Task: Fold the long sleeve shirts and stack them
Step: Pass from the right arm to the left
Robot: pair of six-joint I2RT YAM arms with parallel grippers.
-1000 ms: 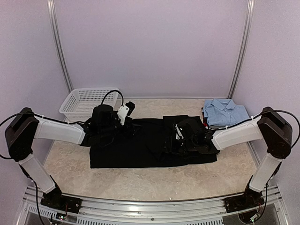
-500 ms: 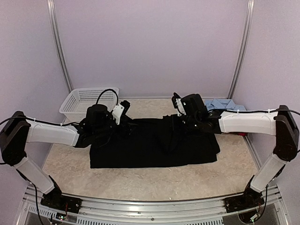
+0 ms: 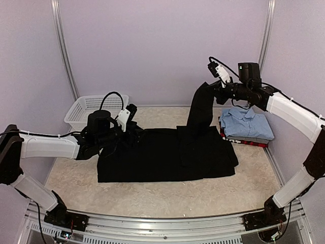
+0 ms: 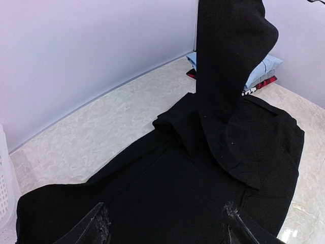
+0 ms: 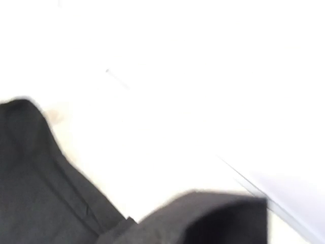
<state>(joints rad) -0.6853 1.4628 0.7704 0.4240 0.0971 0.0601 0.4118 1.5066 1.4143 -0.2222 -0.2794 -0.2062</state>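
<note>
Black shirt [image 3: 152, 157] lies flat across the middle of the surface [image 3: 152, 201], long axis left to right. Its front hem runs parallel to the near edge, with a bare band of surface between them. Another bare band sits behind it, up to the back wall [image 3: 162, 51]. White mesh basket [image 3: 76, 116] stands in the back left corner, near the shirt's left end but apart from it.

At the right, a light blue shirt [image 3: 246, 122] lies folded on top of a red-and-black shirt [image 3: 251, 142]. This stack sits close to the right wall, and the black shirt's right edge is just beside it, so room there is tight.

Right fingers [image 3: 212, 86] are high above the surface, closed on one sleeve [image 3: 200, 109] of the black shirt. The sleeve hangs down in a straight column to the shirt's back right part. The right wrist view is blurred and washed out, showing only dark cloth.

Left fingers [image 3: 131, 113] are over the shirt's back left part, spread wide with nothing gripped. I cannot tell whether the tips touch the cloth.

The fabric is plain matte black, with soft folds bunched where the sleeve meets the body.
</note>
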